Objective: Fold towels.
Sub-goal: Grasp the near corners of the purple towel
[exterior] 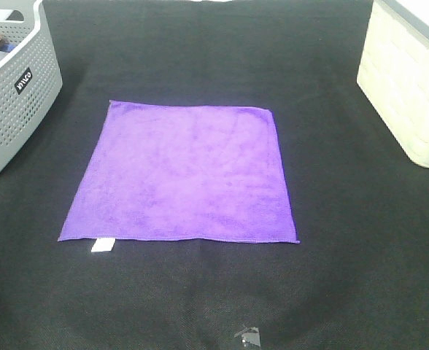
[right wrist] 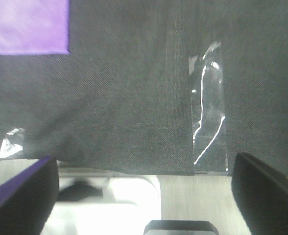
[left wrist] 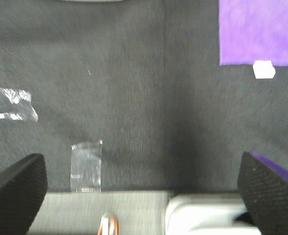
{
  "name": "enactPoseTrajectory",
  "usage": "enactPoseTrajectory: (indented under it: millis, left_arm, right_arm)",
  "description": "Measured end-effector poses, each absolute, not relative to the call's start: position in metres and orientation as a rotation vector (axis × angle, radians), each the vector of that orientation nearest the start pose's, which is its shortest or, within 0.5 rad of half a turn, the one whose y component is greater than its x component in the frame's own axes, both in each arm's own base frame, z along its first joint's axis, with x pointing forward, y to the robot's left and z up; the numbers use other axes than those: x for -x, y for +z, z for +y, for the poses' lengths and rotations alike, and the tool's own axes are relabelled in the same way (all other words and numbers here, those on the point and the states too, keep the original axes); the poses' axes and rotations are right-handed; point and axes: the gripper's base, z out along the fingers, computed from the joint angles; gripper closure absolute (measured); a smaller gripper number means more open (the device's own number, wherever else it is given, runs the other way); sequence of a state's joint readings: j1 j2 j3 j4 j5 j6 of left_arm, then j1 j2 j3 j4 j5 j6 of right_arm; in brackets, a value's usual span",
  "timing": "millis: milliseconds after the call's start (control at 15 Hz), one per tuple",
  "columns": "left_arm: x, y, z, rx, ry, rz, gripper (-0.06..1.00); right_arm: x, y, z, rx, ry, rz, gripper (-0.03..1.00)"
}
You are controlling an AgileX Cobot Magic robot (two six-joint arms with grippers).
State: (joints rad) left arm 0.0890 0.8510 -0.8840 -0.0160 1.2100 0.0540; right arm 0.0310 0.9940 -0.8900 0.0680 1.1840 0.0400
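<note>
1 purple towel [exterior: 182,175] lies flat at centre of desk [exterior: 331,292], white tag [exterior: 102,246] toward front-left corner, corners free for folding; left claw [left wrist: 143,188] and right claw [right wrist: 144,193] gape empty near front edge.

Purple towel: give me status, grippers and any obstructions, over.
Both open, empty: left gripper, right gripper. Flat, unfolded: purple towel, white tag at its near left corner. Off to the sides, apart from it: grey basket, white bin.

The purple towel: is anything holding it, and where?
No. The purple towel lies flat on the black mat; the left end effector and right end effector are open, off it.
</note>
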Motion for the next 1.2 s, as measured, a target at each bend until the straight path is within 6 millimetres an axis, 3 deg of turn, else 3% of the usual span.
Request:
enactPoseTrajectory:
  millis: [133, 333, 467, 600, 867, 1200]
  left_arm:
    - [-0.165, 0.313, 0.007, 0.002, -0.071, 2.752, -0.04]
    - [-0.227, 0.266, -0.012, -0.124, -0.467, 2.814, -0.04]
    - [-0.255, 0.233, -0.014, -0.166, -0.555, 2.866, -0.04]
    - [-0.269, 0.205, -0.013, -0.146, -0.603, 2.937, -0.04]
    - [-0.287, 0.186, -0.013, -0.184, -0.595, 2.884, -0.04]
    - [-0.322, 0.144, -0.014, -0.212, -0.689, 2.891, -0.04]
  right_arm:
    - [-0.203, 0.288, 0.014, -0.001, 0.131, 2.808, 0.08]
    - [-0.245, 0.253, 0.029, 0.062, 0.345, 2.811, 0.12]
    - [-0.266, 0.227, 0.037, 0.058, 0.464, 2.825, 0.13]
    - [-0.275, 0.207, 0.04, 0.039, 0.526, 2.871, 0.13]
    - [-0.292, 0.183, 0.041, -0.028, 0.548, 2.858, 0.13]
    - [-0.309, 0.131, 0.051, 0.022, 0.709, 2.872, 0.13]
